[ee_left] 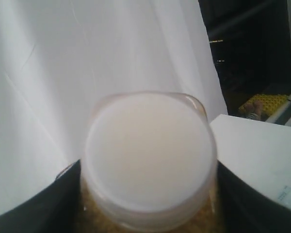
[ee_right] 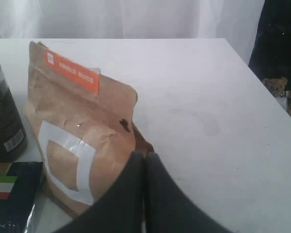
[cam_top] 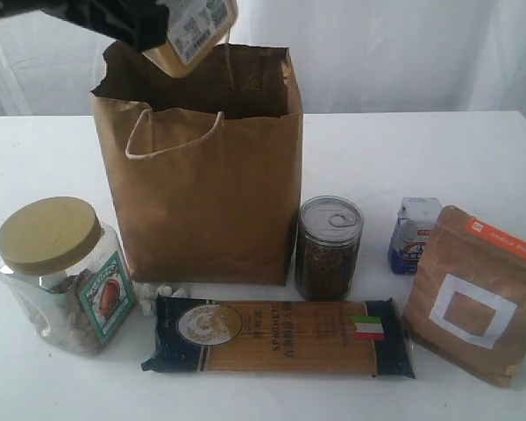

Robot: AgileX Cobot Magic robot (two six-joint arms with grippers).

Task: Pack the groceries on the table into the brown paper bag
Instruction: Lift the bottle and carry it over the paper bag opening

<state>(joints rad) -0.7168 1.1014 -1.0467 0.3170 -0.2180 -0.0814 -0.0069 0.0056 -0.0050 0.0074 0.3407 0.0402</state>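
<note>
Brown paper bag (cam_top: 202, 193): upright, open-topped.
Left tool (cam_top: 140, 26): clamped on white-capped yellow-grain jar (cam_top: 193, 31), held above bag rim.
Right tool (ee_right: 144, 184): closed, empty.

White counter (cam_top: 473, 149); kraft-brown paper bag (cam_top: 202, 202) with a pale cord handle. The clear jar (cam_top: 61, 281) at lower left has a gold lid and green-edged label. The spaghetti packet (cam_top: 280, 338) is navy with a tan panel and green-white-red flag. The can (cam_top: 327, 250) shows brown granules, the carton (cam_top: 414, 232) blue and white, the pouch (cam_top: 473, 298) brown with an orange strip and white square outline, the yellow-grain jar (ee_left: 150, 155) a white cap.
</note>
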